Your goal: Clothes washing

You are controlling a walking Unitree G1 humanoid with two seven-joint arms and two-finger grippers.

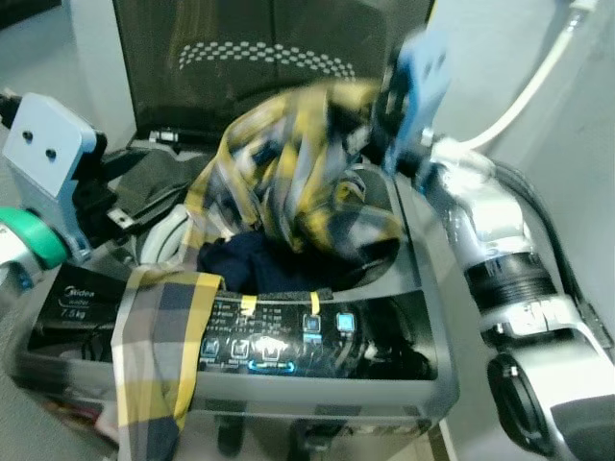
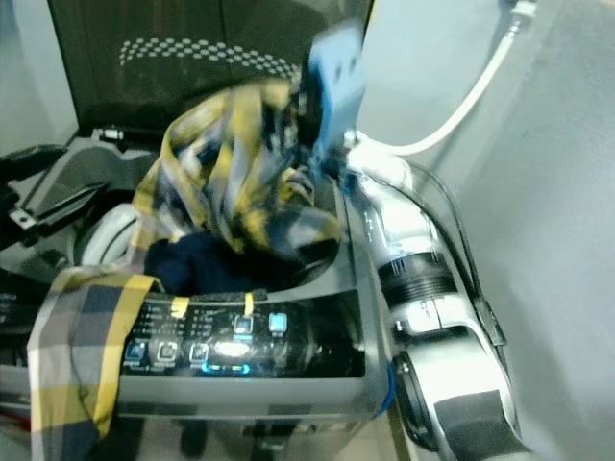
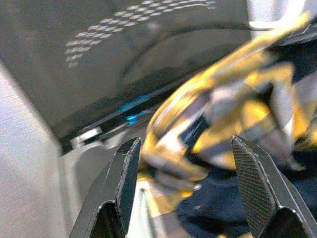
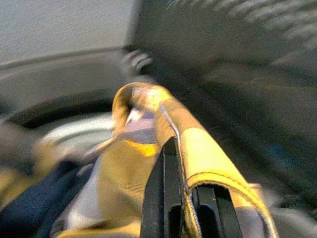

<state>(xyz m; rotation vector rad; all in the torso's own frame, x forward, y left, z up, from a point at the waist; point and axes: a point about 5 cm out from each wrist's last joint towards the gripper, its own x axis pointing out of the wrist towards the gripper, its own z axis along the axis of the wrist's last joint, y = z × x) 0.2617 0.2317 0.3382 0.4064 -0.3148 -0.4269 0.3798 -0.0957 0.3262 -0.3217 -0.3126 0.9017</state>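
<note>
plaid shirt (image 1: 288, 163) clamped in right jaws over washer (image 1: 404, 288); left jaws apart beside it.

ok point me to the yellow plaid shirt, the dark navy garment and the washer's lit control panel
yellow and grey plaid shirt (image 1: 288, 163): left eye view, bunched middle held above the tub.
dark navy garment (image 1: 250, 264): left eye view, top of the heap.
glossy black lit control panel (image 1: 279, 336): left eye view, centre by the glowing buttons.

Our washer and its load

We see the shirt (image 1: 288, 163) heaped over the washer (image 1: 423, 375) opening, lid (image 1: 259, 48) at twelve o'clock, control panel (image 1: 288, 341) at six, hose (image 1: 528, 82) at two.
</note>
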